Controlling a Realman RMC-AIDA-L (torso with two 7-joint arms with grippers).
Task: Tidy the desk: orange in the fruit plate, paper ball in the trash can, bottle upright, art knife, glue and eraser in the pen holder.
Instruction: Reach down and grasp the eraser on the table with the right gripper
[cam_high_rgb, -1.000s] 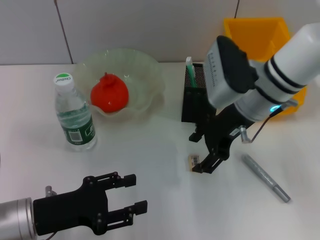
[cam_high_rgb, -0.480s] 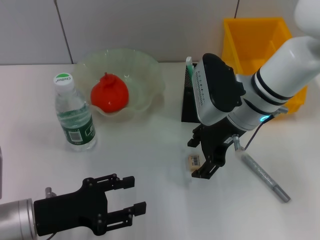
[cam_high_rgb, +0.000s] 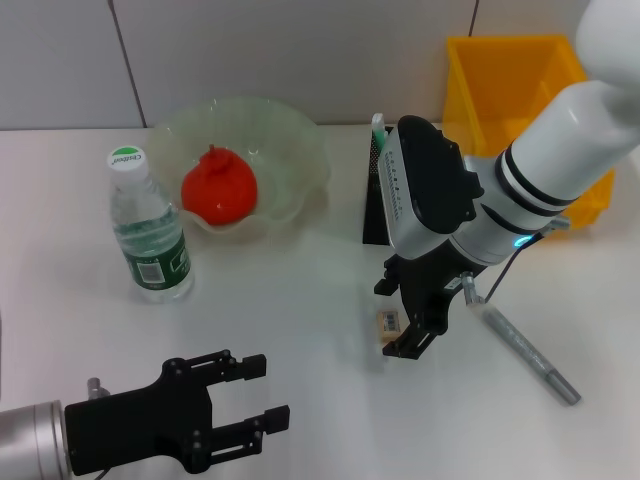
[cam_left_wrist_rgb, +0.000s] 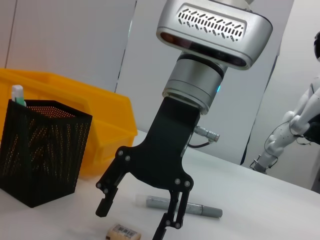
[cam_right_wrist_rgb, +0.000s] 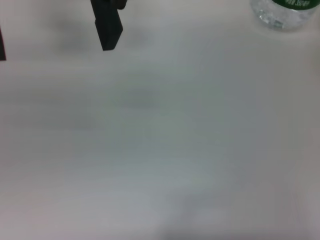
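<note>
White surface (cam_high_rgb: 300, 330) has open room in front of the tall black square mesh pen holder (cam_high_rgb: 388, 190). Bright yellow rectangular plastic trash can (cam_high_rgb: 515, 90) sits just beyond it, the pale-green scalloped fruit plate (cam_high_rgb: 300, 150) well off to its other side with the red-orange orange (cam_high_rgb: 219, 188) already inside. Clear green-label bottle (cam_high_rgb: 148, 232) stands upright just left of the plate.

Step in hand looks like the eraser pick. Right tool (cam_high_rgb: 397, 318) hangs nearer than the holder, fingers spread, holding nothing, straddling the tiny tan eraser (cam_high_rgb: 389, 320) flat on the surface. Next: drop, close, lift over the holder's rim. Grey pen-like stick (cam_high_rgb: 530, 355) lies just beside; keep clear. Left tool (cam_high_rgb: 262, 395) parked well away, spread, empty.
</note>
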